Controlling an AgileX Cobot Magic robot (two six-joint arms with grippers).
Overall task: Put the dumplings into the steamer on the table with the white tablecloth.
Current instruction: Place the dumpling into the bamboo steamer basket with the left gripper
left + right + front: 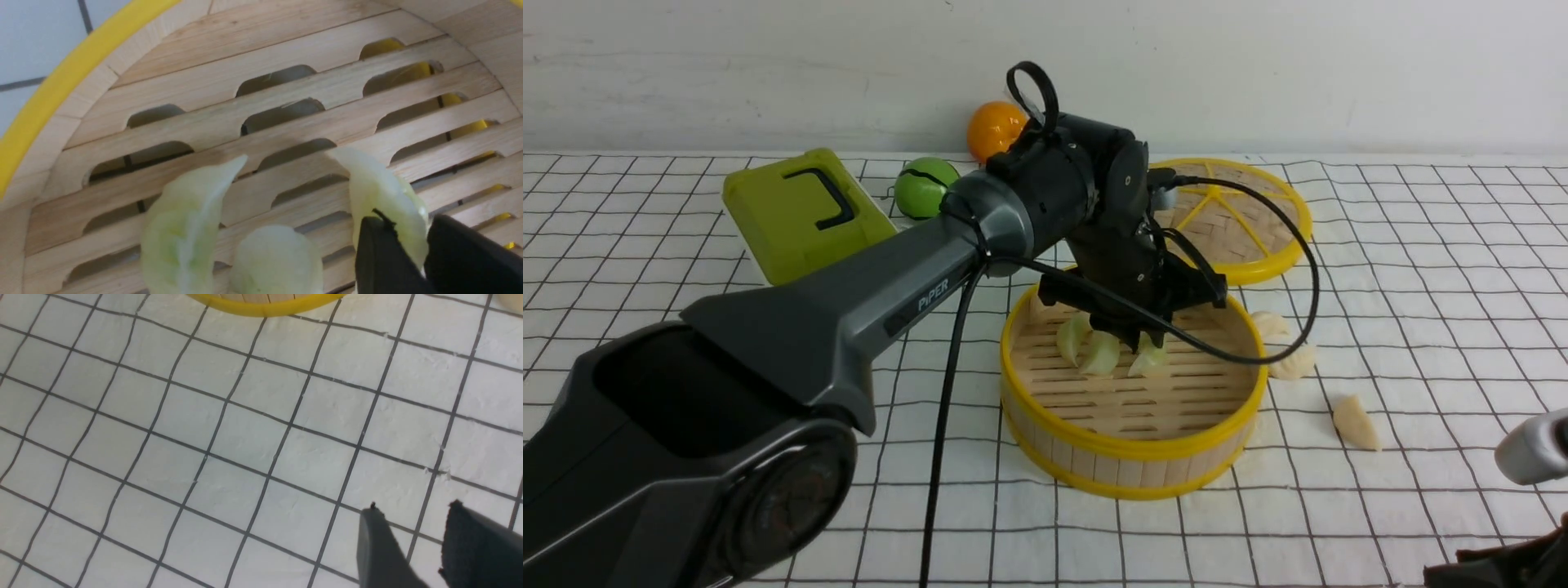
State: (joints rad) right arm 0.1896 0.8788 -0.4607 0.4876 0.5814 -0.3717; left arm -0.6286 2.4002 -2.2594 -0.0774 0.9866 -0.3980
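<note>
Dumplings (1101,353): three green lie inside the steamer (1127,447), clustered at its far side; three cream ones (1294,362) wait on the white tablecloth (1421,269), near its right wall
Left gripper (414,222): reaches down inside the steamer, so the piece meets the floor rather than drops; jaws narrow, flanking the third green dumpling (380,188); pinching or releasing cannot be told
Right gripper (412,508): part-open, empty, low over bare cloth, out of the way
Lid (1262,265): lies behind, leaving the steamer uncovered
</note>
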